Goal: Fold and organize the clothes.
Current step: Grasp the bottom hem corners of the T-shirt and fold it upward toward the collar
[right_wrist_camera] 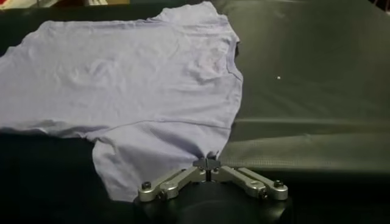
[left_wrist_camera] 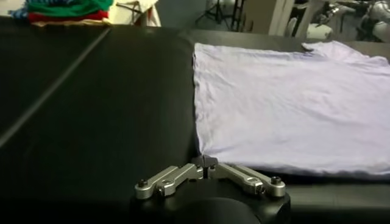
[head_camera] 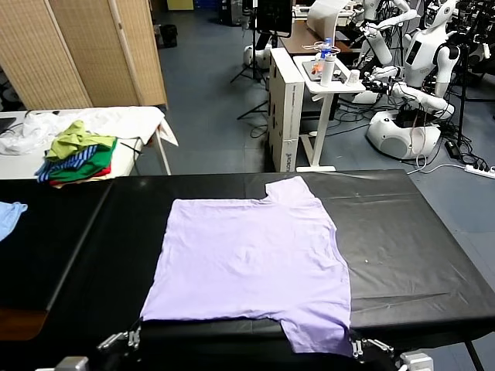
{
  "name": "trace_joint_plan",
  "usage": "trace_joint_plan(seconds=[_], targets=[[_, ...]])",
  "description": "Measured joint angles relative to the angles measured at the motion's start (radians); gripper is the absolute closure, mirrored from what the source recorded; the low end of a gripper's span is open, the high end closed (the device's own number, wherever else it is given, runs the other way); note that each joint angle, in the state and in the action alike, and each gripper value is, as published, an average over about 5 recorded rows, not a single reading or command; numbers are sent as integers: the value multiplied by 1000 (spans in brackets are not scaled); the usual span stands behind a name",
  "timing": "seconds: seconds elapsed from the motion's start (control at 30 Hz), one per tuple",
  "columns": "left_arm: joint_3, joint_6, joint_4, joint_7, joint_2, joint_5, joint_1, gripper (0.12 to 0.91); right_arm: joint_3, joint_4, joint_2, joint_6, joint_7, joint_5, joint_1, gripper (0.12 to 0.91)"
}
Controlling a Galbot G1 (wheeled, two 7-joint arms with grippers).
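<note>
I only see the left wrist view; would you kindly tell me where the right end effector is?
Observer: The right end effector is at the table's near edge, at the edge of the T-shirt's near sleeve.
Operator: Thanks. Does that sleeve lie flat?
Observer: Yes, it is spread flat, pointing toward the robot.
Operator: Is anything else on the table?
Observer: A light blue cloth lies at its left edge, apart from the T-shirt.
</note>
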Motion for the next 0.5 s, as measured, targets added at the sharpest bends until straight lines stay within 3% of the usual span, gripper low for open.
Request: trace_joint_plan(seconds=[0.2, 0.5], targets=[[17, -50, 46, 17, -31, 43, -72, 886, -40, -86, -35, 39, -3, 30, 137, 886], [50, -63, 126, 37, -21, 107, -212, 886, -121, -261, -71, 46, 14, 60, 389, 886]])
